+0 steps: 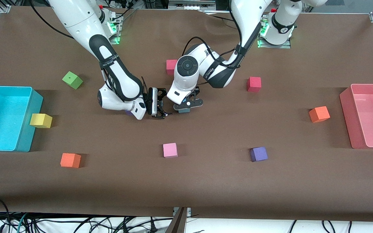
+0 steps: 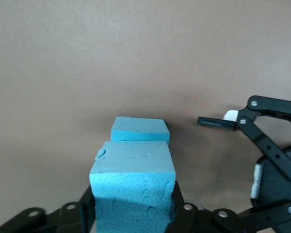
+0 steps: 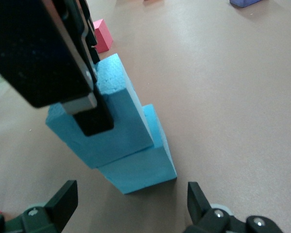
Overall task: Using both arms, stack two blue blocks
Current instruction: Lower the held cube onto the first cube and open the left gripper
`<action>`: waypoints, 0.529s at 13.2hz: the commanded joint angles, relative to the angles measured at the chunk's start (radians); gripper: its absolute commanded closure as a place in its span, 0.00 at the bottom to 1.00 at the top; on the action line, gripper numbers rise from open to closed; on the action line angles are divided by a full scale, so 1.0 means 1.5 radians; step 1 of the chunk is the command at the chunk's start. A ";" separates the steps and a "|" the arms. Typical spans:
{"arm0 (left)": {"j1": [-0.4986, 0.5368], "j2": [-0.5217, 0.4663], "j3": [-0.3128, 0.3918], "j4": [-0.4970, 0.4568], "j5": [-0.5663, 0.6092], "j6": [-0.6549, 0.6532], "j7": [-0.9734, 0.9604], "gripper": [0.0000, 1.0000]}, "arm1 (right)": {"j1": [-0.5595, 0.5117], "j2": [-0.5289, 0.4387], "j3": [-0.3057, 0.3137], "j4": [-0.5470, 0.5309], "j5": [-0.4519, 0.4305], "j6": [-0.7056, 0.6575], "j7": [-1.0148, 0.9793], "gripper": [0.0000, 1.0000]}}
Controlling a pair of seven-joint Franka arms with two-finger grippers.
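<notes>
Two blue blocks at the centre of the front view, one over the other: upper blue block (image 3: 119, 116) between the opening fingers of the left pincer (image 1: 186, 106), sitting on or just above the lower blue block (image 3: 145, 165), itself flat on the tabletop (image 1: 206, 181). Visibly offset, the upper one overhanging one side and twisted a little against the lower. Right pincer (image 3: 128, 194) released, fingers spread wide, low beside the stack and close to it. Likely trouble from here: letting go with that overhang and tipping the top block off; dragging soft foam sideways on opening and shoving the lower block along; brushing the stack with the spread right fingers, or knocking one pincer against the other in so tight a space. Safest judged: opening slowly and lifting straight up.
</notes>
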 commanded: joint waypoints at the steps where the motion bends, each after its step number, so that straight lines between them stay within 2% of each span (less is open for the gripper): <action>1: -0.017 0.011 0.016 0.021 -0.022 0.009 -0.010 0.00 | -0.003 -0.004 0.004 -0.001 0.015 -0.006 -0.010 0.00; 5: -0.008 -0.025 0.031 0.008 -0.014 -0.005 0.001 0.00 | -0.004 -0.003 0.004 -0.001 0.014 -0.005 -0.011 0.00; 7: 0.020 -0.074 0.031 -0.019 -0.014 -0.042 0.013 0.00 | -0.004 -0.004 0.004 0.000 0.014 -0.006 -0.008 0.00</action>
